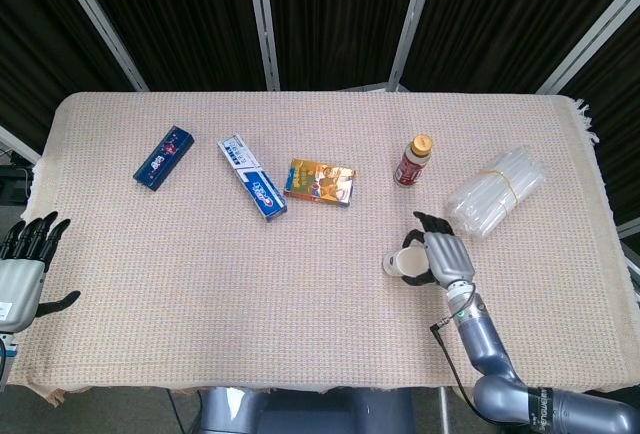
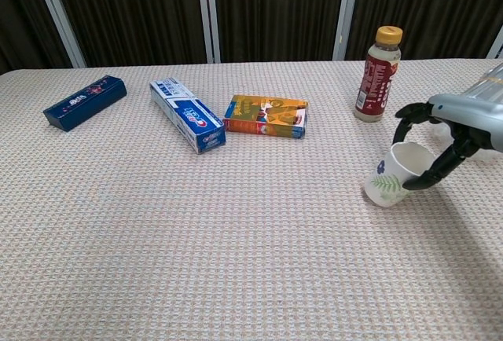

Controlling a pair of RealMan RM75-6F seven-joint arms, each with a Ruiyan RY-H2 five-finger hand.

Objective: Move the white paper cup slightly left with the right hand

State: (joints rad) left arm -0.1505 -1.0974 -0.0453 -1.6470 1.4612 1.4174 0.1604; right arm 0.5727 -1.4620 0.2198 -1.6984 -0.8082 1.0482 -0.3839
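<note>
The white paper cup (image 1: 405, 263) (image 2: 392, 173), printed with green leaves and a blue flower, tilts to the right on the cloth at the right of the table. My right hand (image 1: 443, 257) (image 2: 446, 133) grips it from the right, dark fingers curled around its rim and wall. At the far left edge of the head view my left hand (image 1: 22, 264) rests open beside the table, fingers spread, holding nothing.
A brown bottle (image 1: 412, 160) (image 2: 379, 75) with a tan cap stands just behind the cup. A bundle of clear plastic cups (image 1: 497, 192) lies to the right. An orange box (image 1: 320, 182), a toothpaste box (image 1: 252, 175) and a dark blue box (image 1: 163, 157) lie further left.
</note>
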